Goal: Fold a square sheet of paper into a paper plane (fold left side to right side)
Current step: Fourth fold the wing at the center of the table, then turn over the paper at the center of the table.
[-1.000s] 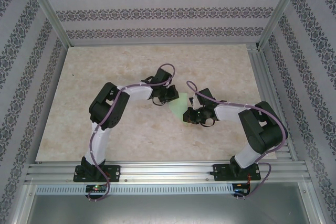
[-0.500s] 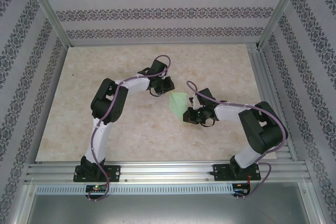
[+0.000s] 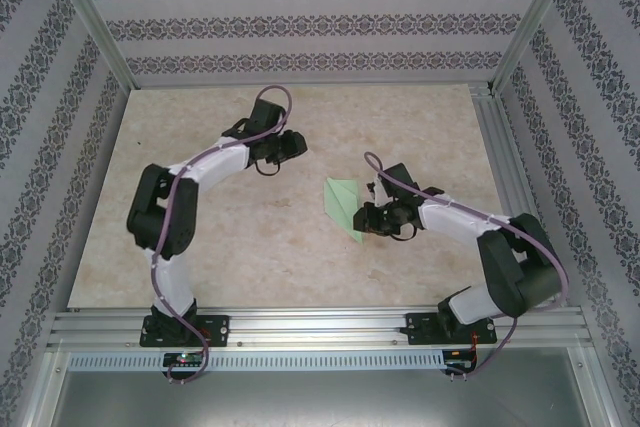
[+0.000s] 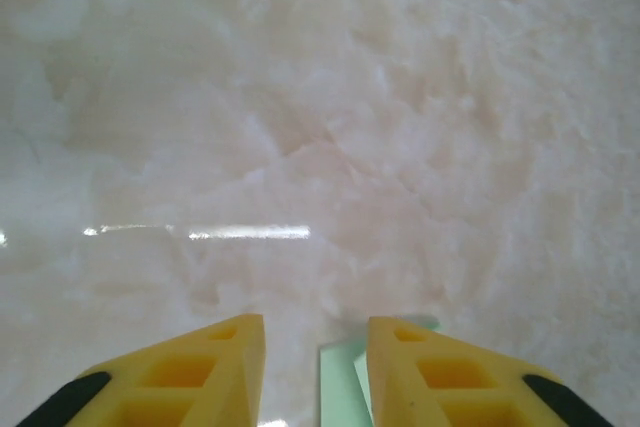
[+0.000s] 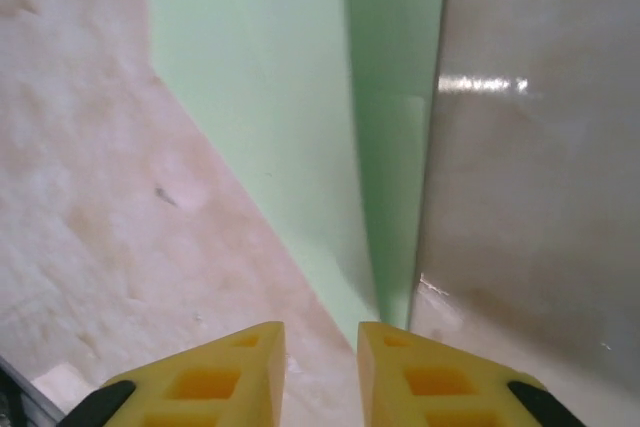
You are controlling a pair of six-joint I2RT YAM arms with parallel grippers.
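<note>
Green paper wedge on marble-look table, right claw beside it, left claw apart, both slightly spread.

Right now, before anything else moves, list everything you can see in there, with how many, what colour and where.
folded sheet of paper: one, pale mint green, a pointed wedge on the table right of centre.
table: one, beige marbled top, under everything.
frame rails: several, silver, along the near edge and up the corners.
walls: three, white with grey patterned stripes, left, back, right.
left arm, right arm: two, black and white, purple cables, based on the near rail.
left claw: one, yellow fingers, open, over the table left of the paper.
right claw: one, yellow fingers, open, beside the paper's narrow end.
</note>
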